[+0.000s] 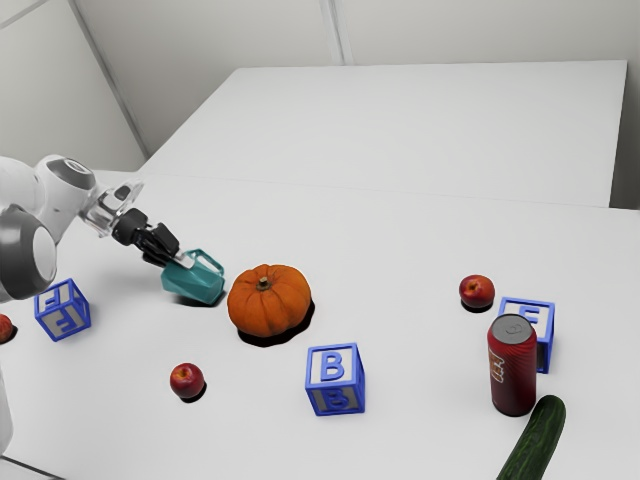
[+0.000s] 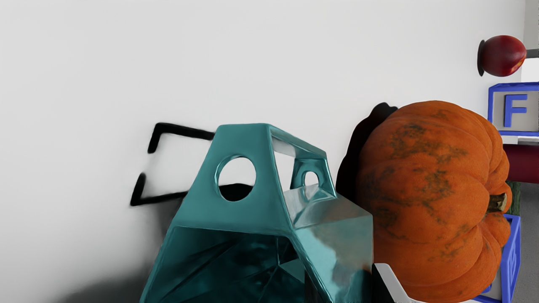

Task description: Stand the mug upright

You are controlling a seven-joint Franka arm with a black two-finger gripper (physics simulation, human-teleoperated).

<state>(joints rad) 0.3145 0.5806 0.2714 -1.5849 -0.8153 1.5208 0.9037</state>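
The mug [image 1: 193, 281] is tipped, the pumpkin [image 1: 268, 300] near its three o'clock in the exterior view, the claw [image 1: 183, 262] against its ten; gripping or not, I can't tell. Best confirm hold, then turn it slowly.

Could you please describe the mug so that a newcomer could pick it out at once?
On the white table, find the big orange pumpkin. Just beside it, toward the exterior view's left, is the mug, shiny and angular. Its teal colour sets it apart from the pumpkin, the red apples and the blue-edged letter blocks.
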